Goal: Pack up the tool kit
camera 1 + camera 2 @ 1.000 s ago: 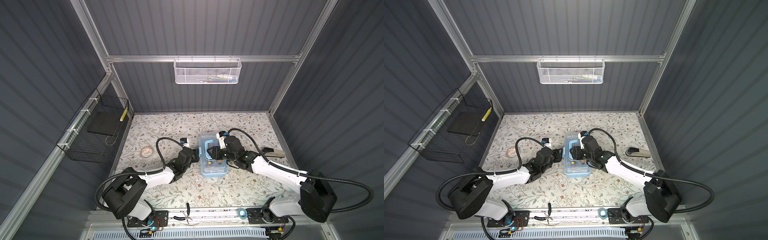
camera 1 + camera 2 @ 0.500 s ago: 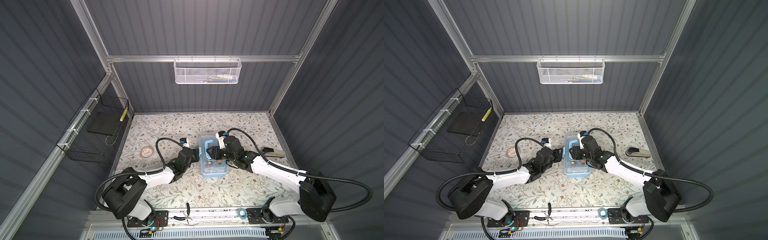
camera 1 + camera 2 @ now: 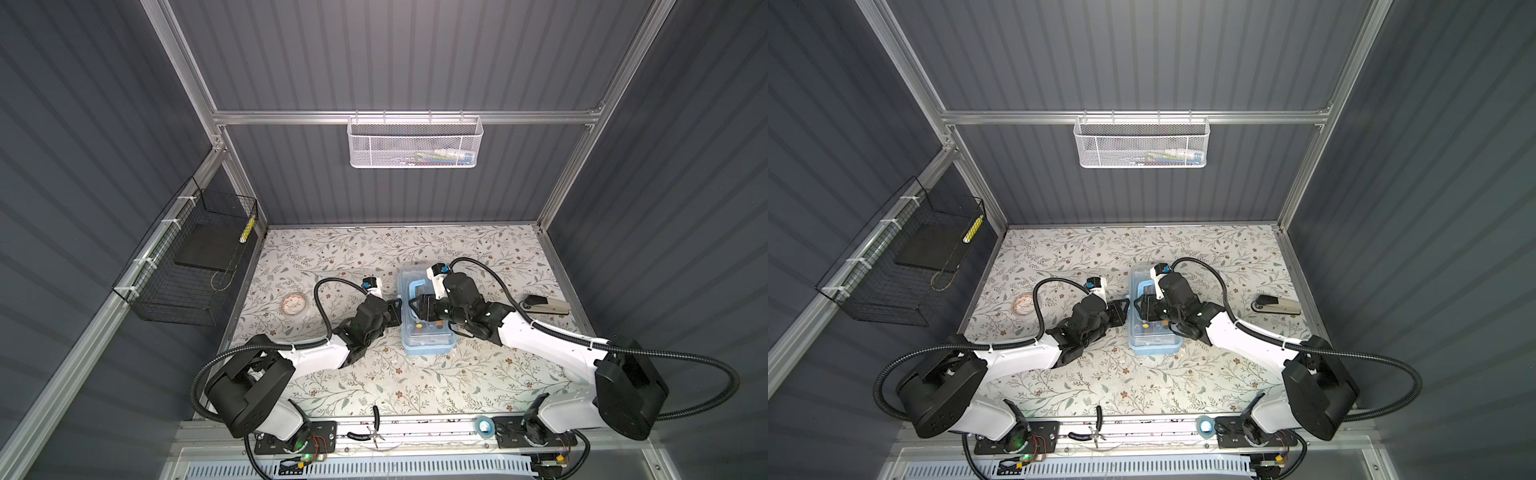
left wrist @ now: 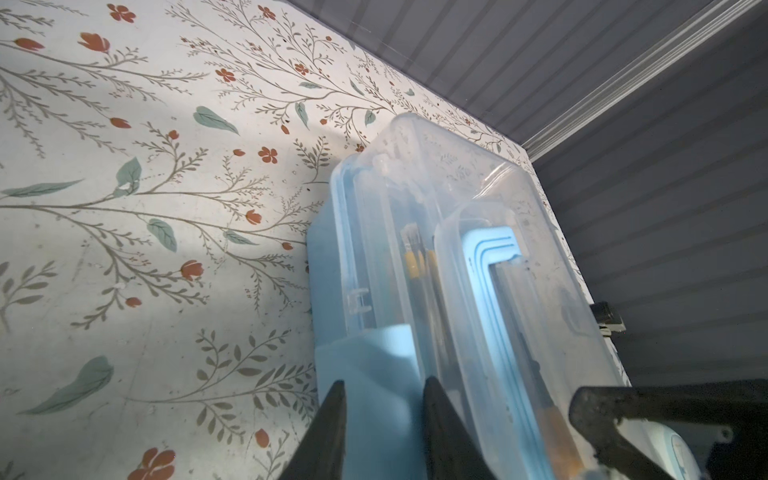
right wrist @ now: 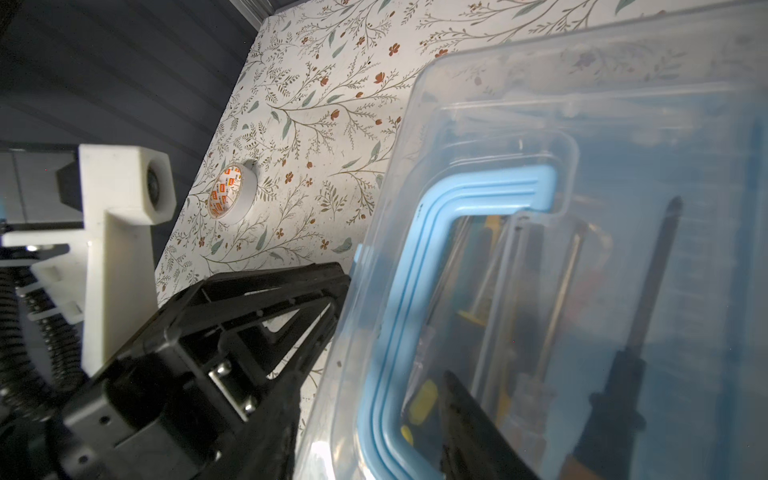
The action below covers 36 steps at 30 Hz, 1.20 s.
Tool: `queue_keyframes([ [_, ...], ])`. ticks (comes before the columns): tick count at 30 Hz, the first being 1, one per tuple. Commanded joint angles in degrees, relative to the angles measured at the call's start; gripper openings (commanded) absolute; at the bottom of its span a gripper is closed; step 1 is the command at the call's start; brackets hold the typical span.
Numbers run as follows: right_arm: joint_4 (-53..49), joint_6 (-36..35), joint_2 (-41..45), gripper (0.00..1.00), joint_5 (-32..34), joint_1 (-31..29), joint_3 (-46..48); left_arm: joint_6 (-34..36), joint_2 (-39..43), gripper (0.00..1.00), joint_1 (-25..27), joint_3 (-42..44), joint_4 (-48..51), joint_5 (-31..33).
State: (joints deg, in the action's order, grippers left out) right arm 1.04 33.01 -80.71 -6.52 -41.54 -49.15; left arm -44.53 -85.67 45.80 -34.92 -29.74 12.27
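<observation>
The tool kit (image 3: pixel 428 332) (image 3: pixel 1156 334) lies in the middle of the floral table with its clear lid down. Through the lid I see its light-blue handle (image 5: pixel 415 249) lying flat and a dark screwdriver (image 5: pixel 648 291) inside. My left gripper (image 3: pixel 397 309) (image 4: pixel 384 399) is at the box's left side, its jaws shut on the light-blue latch (image 4: pixel 374 361). My right gripper (image 3: pixel 417 309) (image 5: pixel 374 436) reaches over the lid from the right. It is open, with one finger on the lid inside the handle's loop and the other past the lid's edge.
A tape roll (image 3: pixel 294 303) lies left of the arms and a stapler (image 3: pixel 544 304) lies at the right edge. A white mesh basket (image 3: pixel 415 143) hangs on the back wall. A black wire basket (image 3: pixel 187 266) hangs on the left wall. Pliers (image 3: pixel 376 428) rest on the front rail.
My left gripper's jaws have narrowed onto the latch. Both arms and the box stay where they were.
</observation>
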Motion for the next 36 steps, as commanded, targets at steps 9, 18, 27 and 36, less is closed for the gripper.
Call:
queue_keyframes([
  [9,-5.7,0.5,-1.9,0.55,0.3,0.0,1.3,-2.4,-3.7,0.18,0.4,2.2,-6.7,-5.7],
  [18,-5.3,1.0,-1.9,0.56,0.4,-0.1,1.8,-2.9,-5.4,0.11,0.4,2.8,-10.1,-7.6],
  [27,-7.0,-0.2,-1.0,0.56,1.7,0.0,0.5,1.9,-1.6,0.28,0.4,-0.4,-0.8,-2.8],
  [36,-6.8,-0.1,-1.5,0.56,1.9,0.1,0.5,6.6,-5.8,0.28,0.4,-9.0,8.1,-5.4],
])
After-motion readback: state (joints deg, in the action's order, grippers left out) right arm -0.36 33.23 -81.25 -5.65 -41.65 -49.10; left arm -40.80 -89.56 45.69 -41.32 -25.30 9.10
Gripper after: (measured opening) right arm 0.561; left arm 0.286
